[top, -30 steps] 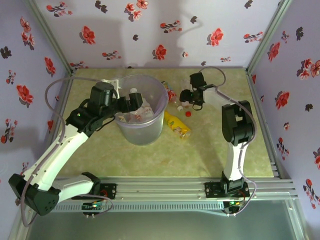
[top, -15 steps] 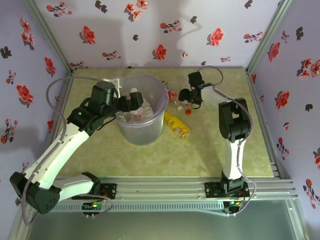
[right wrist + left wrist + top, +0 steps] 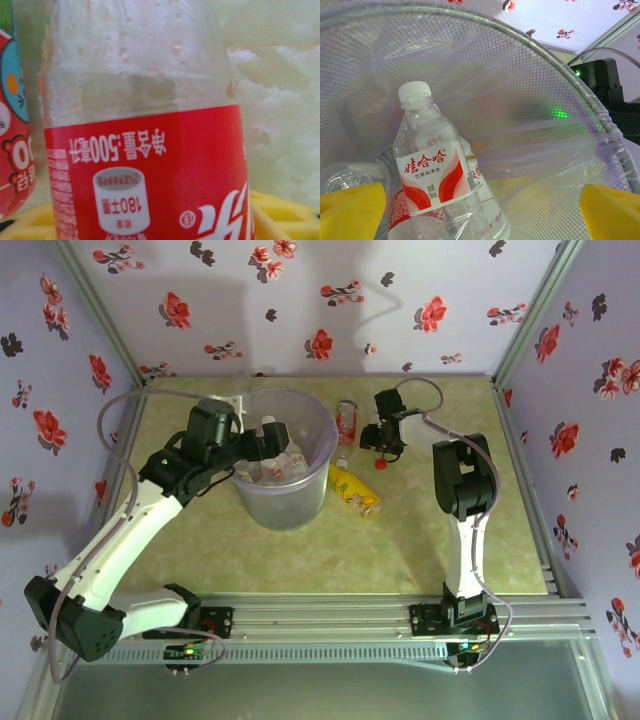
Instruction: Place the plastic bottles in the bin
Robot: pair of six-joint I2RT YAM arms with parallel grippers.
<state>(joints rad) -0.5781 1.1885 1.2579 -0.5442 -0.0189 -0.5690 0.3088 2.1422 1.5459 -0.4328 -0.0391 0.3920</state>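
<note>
Spread wide, the jaws of the left gripper [image 3: 262, 447] hang just inside the left rim of the bin [image 3: 290, 505]; its wrist view shows the two yellow pads [image 3: 350, 210] at the bottom corners, well apart, closed on nothing. Between them a white-capped bottle [image 3: 432, 175] with a red-and-white label leans inside the bin, resting among other bottles [image 3: 285, 468] at the bottom, and the mesh-patterned wall [image 3: 530, 90] curves close behind it. We see the bin standing toward the back left of the table [image 3: 420, 550]. Just beside its right wall a yellow bottle [image 3: 353, 490] lies on its side, and a loose red cap [image 3: 380, 464] sits near it. Another bottle [image 3: 347, 420] with a red label is between the bin's rim and the right gripper [image 3: 380, 438], near the back edge; we cannot tell whether it stands or lies. At the right wrist a red bottle [image 3: 150, 165] sits hard against the lens above a yellow pad [image 3: 285, 212], with a second bottle [image 3: 12, 125] at the left edge. We cannot tell whether the right jaws pinch it. In front of the bin, toward the arm bases, the tabletop lies open, as does the right side.
</note>
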